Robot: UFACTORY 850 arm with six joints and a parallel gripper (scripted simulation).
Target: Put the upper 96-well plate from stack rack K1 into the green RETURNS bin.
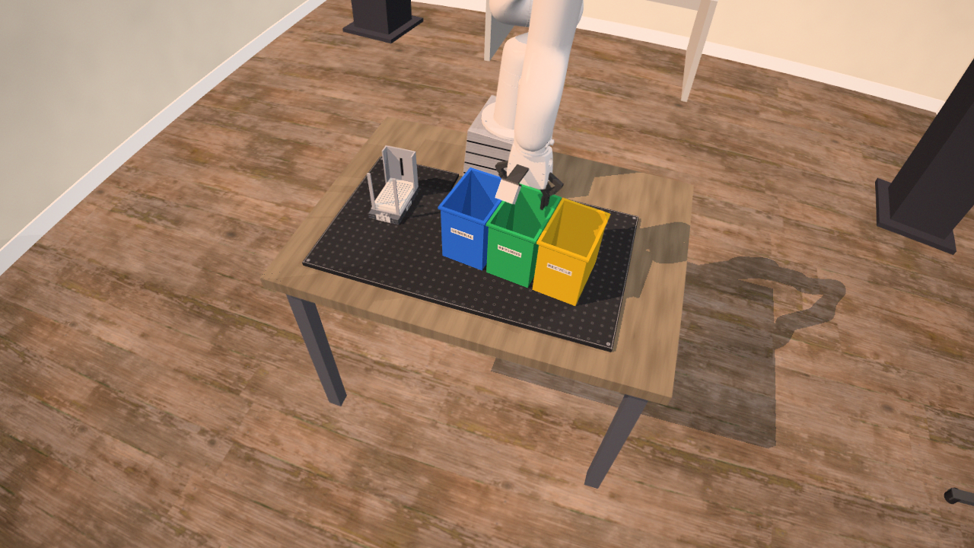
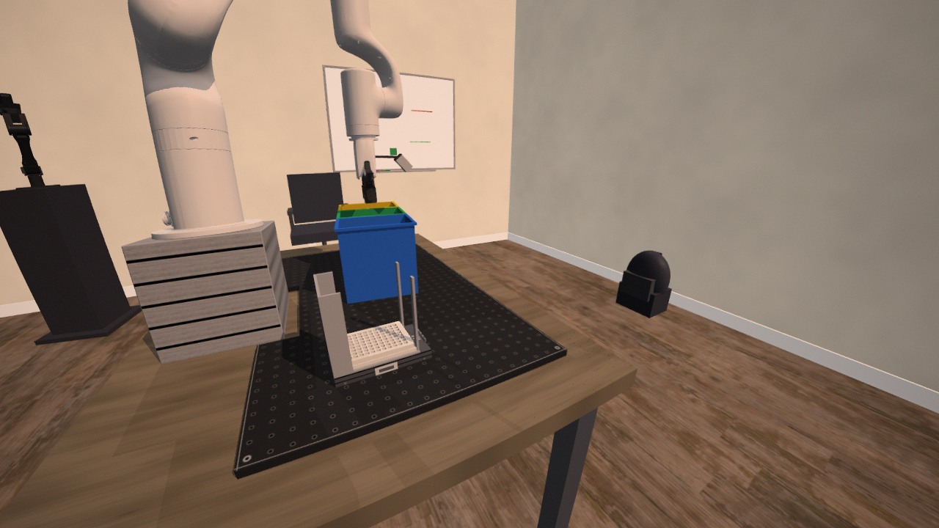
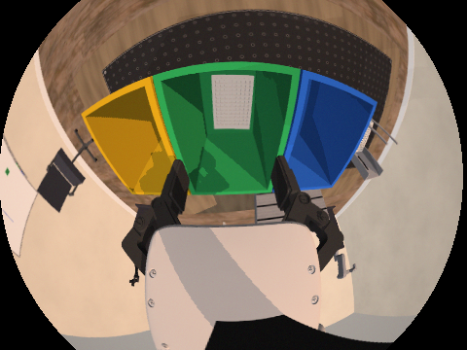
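Plate (image 3: 232, 101) down inside green bin (image 3: 170, 112), flat on the floor, wells up, well below rim. Looks light, stiff, hard plastic w/ slick sides; best taken across the two long edges if ever re-picked. Gripper (image 3: 229, 183) above bin mouth, spread wide, holding nothing. Blue bin (image 3: 353, 136) and yellow bin (image 3: 104, 130) touching either side, all upright. Lower plate (image 2: 381, 342) in rack K1 (image 2: 326, 308), apart.
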